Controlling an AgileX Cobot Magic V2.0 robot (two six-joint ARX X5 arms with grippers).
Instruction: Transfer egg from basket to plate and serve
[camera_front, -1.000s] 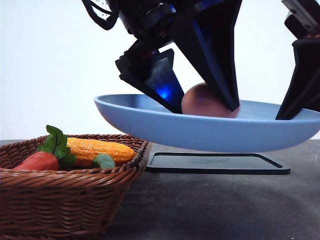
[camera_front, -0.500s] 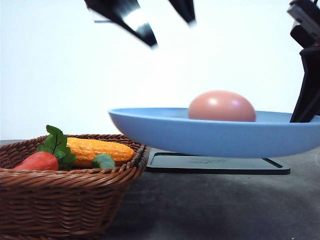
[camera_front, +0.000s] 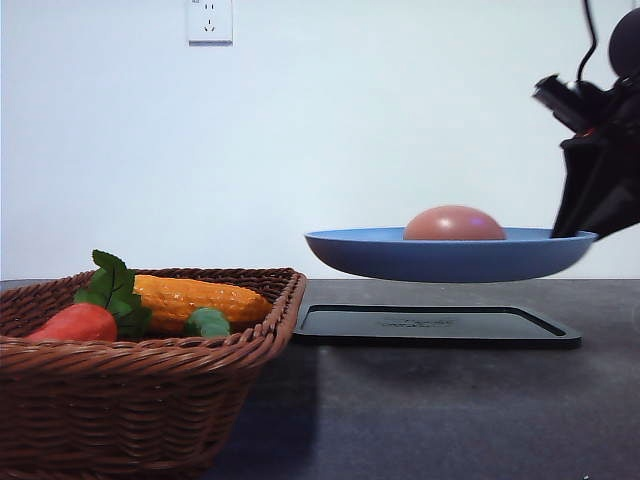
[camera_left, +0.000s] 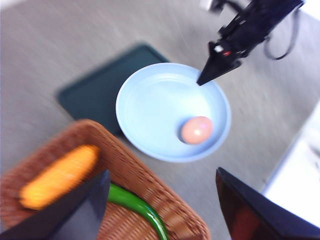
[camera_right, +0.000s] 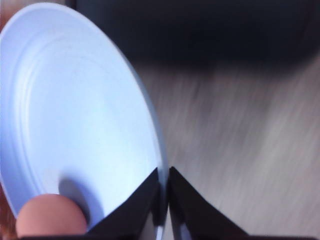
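The pinkish-brown egg (camera_front: 454, 223) lies on the light-blue plate (camera_front: 400, 255), which hangs level in the air above the table. My right gripper (camera_front: 570, 232) is shut on the plate's right rim. In the right wrist view the fingers (camera_right: 187, 210) pinch the plate (camera_right: 75, 100) at its edge, with the egg (camera_right: 50, 216) close by. The wicker basket (camera_front: 150, 390) sits at the front left. In the left wrist view my left gripper (camera_left: 162, 210) is open and empty, high above the basket (camera_left: 145, 185), the plate (camera_left: 150, 105) and the egg (camera_left: 196, 129).
A flat black tray (camera_front: 430, 325) lies on the dark table under the plate. The basket holds a corn cob (camera_front: 195, 297), a red vegetable with green leaves (camera_front: 75, 322) and a green vegetable (camera_front: 207, 322). A white wall is behind.
My left gripper rose out of the front view. The plate with the egg moved right and farther from the camera, held by the right gripper.
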